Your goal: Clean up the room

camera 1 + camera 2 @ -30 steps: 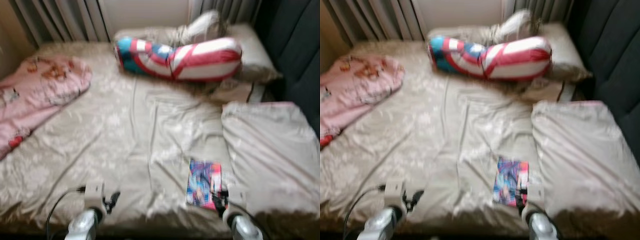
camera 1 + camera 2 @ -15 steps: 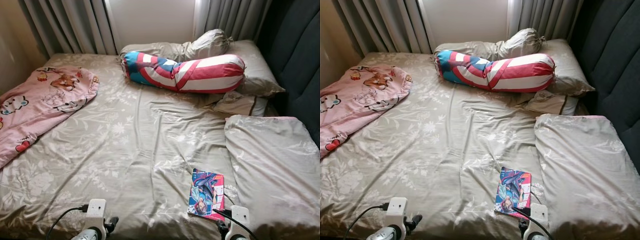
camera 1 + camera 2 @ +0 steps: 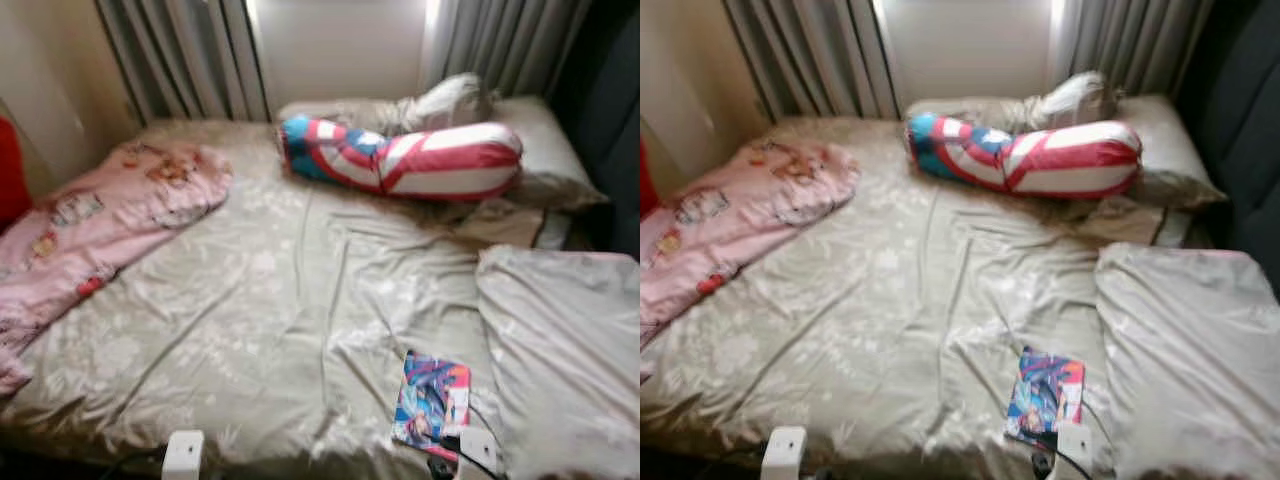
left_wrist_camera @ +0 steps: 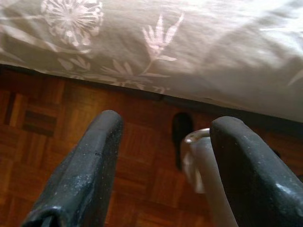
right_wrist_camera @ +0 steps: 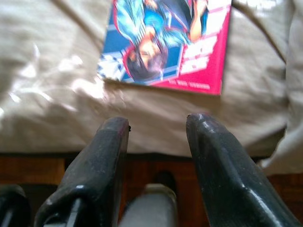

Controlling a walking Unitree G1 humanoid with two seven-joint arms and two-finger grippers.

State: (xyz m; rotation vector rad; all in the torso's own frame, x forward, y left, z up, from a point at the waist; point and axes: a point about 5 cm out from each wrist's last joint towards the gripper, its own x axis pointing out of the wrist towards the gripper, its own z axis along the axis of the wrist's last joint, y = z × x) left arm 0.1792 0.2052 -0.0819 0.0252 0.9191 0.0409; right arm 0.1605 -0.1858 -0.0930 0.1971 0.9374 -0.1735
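Currently | comic book (image 5: 166, 43) flat on bed sheet (image 3: 270, 300) near the foot edge | right gripper (image 5: 156, 137) fingers apart, empty, book directly ahead | left gripper (image 4: 163, 156) apart, farther | right arm nearer.

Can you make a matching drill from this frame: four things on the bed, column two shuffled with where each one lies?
Things:
1. pink blanket
2. striped bolster
3. comic book
4. beige duvet

Places:
A. near the foot edge of the bed, just ahead of the right gripper
B. spread along the robot's left side of the bed
C. folded on the robot's right side of the bed
D. across the far end, against the pillows

Pairs: 1-B, 2-D, 3-A, 4-C
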